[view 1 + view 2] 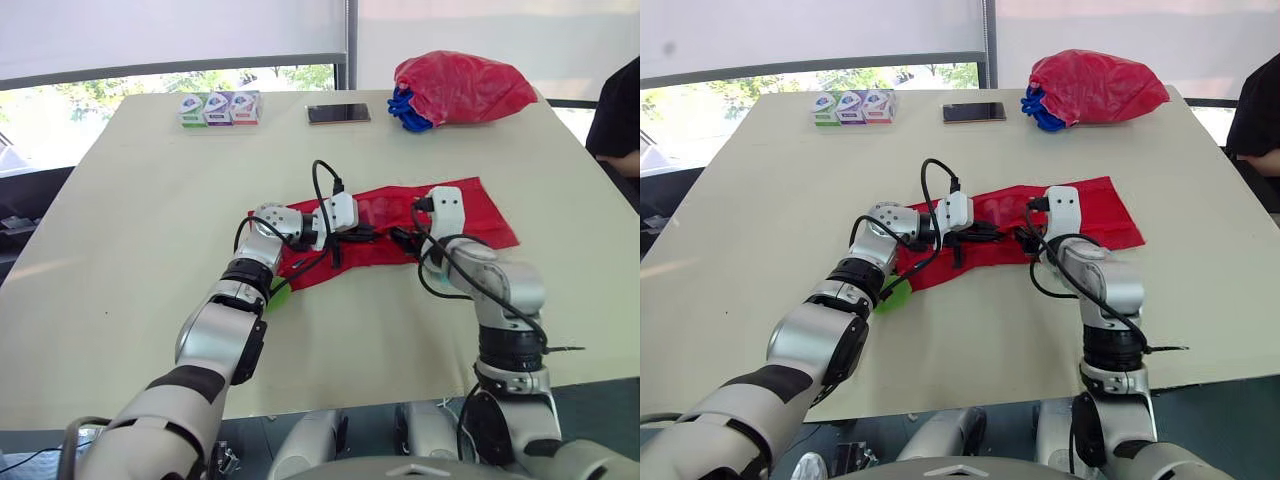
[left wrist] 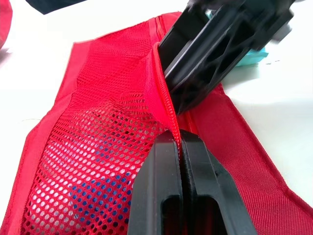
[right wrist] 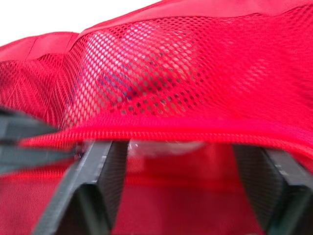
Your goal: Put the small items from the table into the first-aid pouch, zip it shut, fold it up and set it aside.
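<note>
Beige table (image 1: pixel 130 220) with pouch (image 1: pixel 470 205), window (image 1: pixel 60 100) beyond

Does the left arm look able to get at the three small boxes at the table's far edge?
Probably not at once. The left pincer is shut on the zip edge of the red pouch, so it must let go first. The boxes lie far beyond it, with bare table between.

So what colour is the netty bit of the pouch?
Red, like the whole pouch; something blue shows through the mesh. Clearest in the left wrist view.
</note>
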